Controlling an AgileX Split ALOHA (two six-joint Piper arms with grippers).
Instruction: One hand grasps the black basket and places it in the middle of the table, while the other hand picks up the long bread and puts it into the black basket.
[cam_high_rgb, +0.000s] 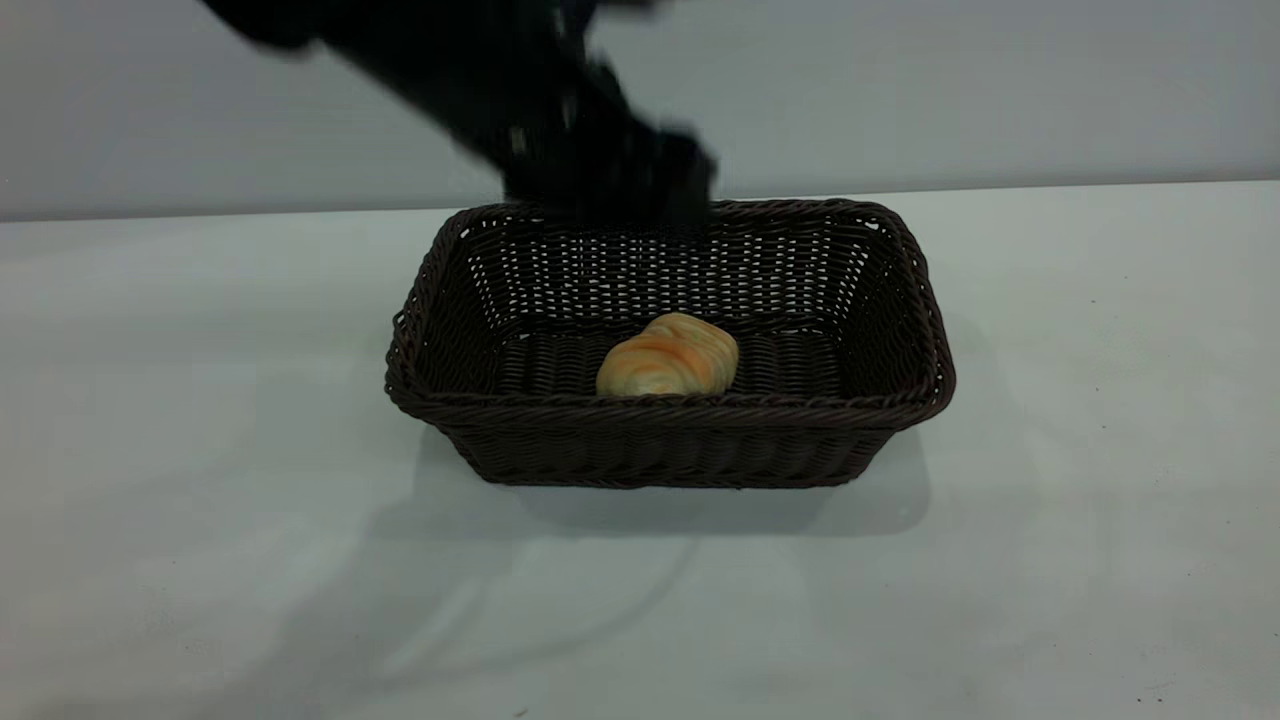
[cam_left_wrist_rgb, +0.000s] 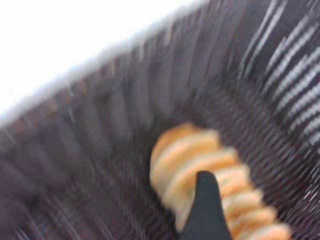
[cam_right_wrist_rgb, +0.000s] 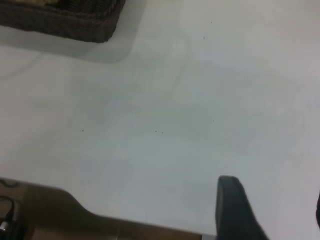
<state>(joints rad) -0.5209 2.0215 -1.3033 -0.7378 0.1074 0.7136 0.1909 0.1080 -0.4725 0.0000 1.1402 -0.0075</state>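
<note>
The black basket (cam_high_rgb: 670, 440) stands on the table (cam_high_rgb: 200, 400) near its middle. The long bread (cam_high_rgb: 668, 356) lies on the basket's floor, free of any grip. My left gripper (cam_high_rgb: 640, 190) hovers, blurred, over the basket's back rim, above and behind the bread. In the left wrist view the bread (cam_left_wrist_rgb: 200, 155) lies below one black finger (cam_left_wrist_rgb: 205, 205) inside the basket (cam_left_wrist_rgb: 100, 150), and the jaws stand open and empty. My right gripper (cam_right_wrist_rgb: 274, 210) is open and empty over bare table, away from the basket's corner (cam_right_wrist_rgb: 75, 22). It is out of the exterior view.
A grey wall (cam_high_rgb: 1000, 90) runs behind the table's far edge. The right wrist view shows the table's edge (cam_right_wrist_rgb: 125, 215) with a brown surface beyond it.
</note>
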